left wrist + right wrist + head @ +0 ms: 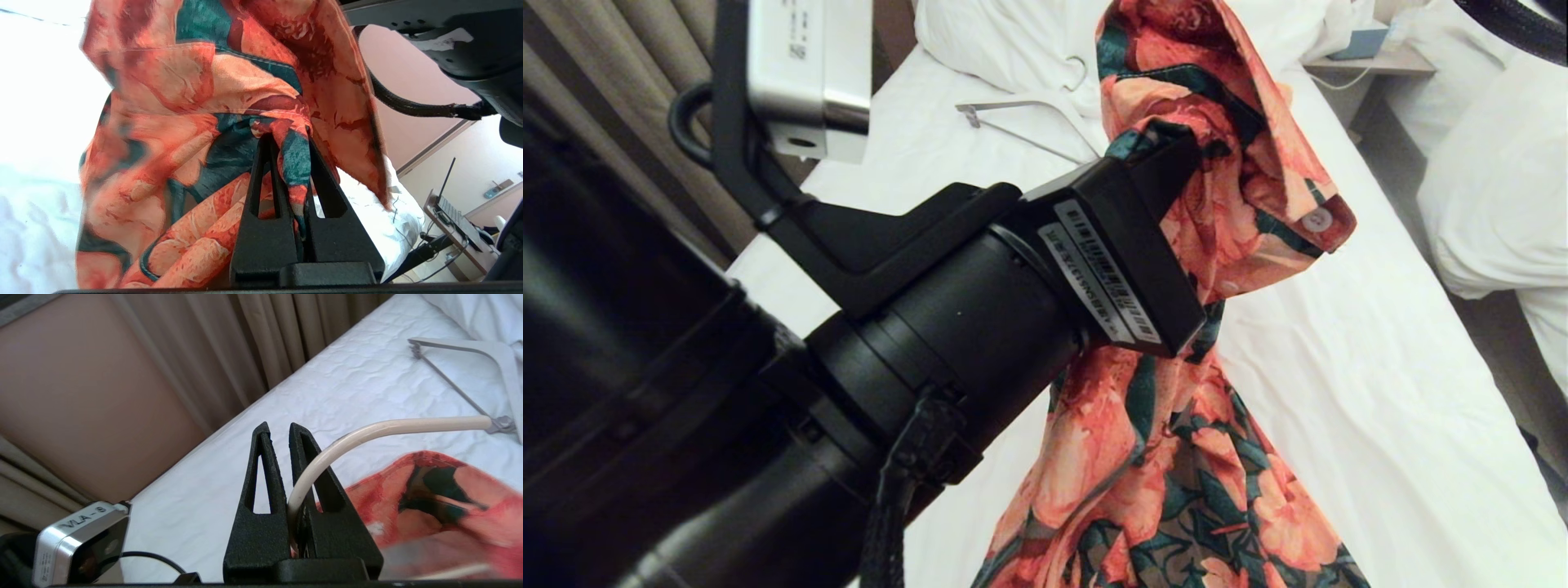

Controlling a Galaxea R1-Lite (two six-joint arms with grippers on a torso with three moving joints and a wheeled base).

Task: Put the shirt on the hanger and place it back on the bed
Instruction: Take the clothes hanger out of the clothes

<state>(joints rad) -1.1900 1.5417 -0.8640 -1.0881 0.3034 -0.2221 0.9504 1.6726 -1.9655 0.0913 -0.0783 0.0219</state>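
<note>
The flowered shirt (1176, 457) hangs bunched above the white bed (1380, 367). My left gripper (1168, 143) is shut on a fold of it, and in the left wrist view the cloth (196, 94) is pinched between the left gripper's (288, 141) fingers. My right gripper (280, 428) is shut on the thin cream hanger (388, 426). The wire enters low between its fingers and curves out over the shirt (429, 498) and the bed (327, 388). The right gripper does not show in the head view.
A thicker white hanger with a grey bar (1021, 110) lies on the sheet near the pillow (996, 41). Curtains (605, 122) hang along the bed's left side. A nightstand (1372, 57) and a second bed (1503, 188) stand to the right.
</note>
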